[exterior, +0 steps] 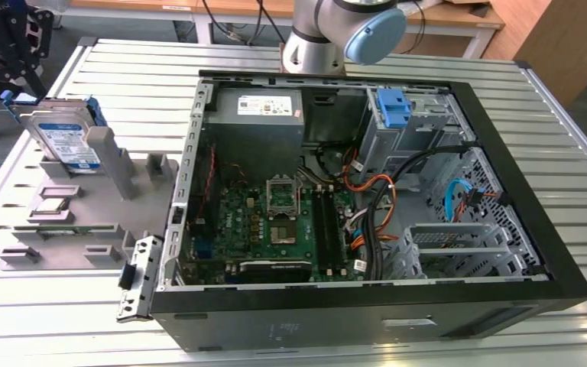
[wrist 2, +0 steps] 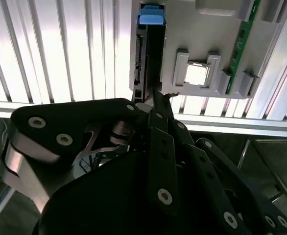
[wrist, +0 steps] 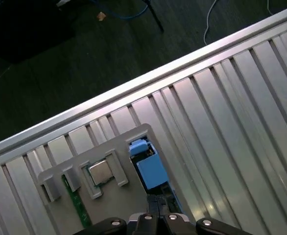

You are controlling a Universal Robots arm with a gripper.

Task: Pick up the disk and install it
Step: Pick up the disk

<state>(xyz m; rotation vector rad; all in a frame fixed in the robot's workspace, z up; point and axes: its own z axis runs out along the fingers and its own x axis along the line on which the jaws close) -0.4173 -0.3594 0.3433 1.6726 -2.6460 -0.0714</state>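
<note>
Silver disk (exterior: 64, 138) in blue carrier (wrist 2: 151, 14) — upright in grey fixture (exterior: 79, 206) on worktop (exterior: 120, 69), outside case (exterior: 375, 310) | my hand (wrist 2: 162, 94) near its top edge, opening: cannot tell | step: pick-up approach | next likely needs a centred hold.

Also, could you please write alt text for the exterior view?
An open computer case lies on a slatted metal table, its motherboard exposed. At the exterior view's left the disk stands upright in a grey holder, with the dark claw just above it.
</note>
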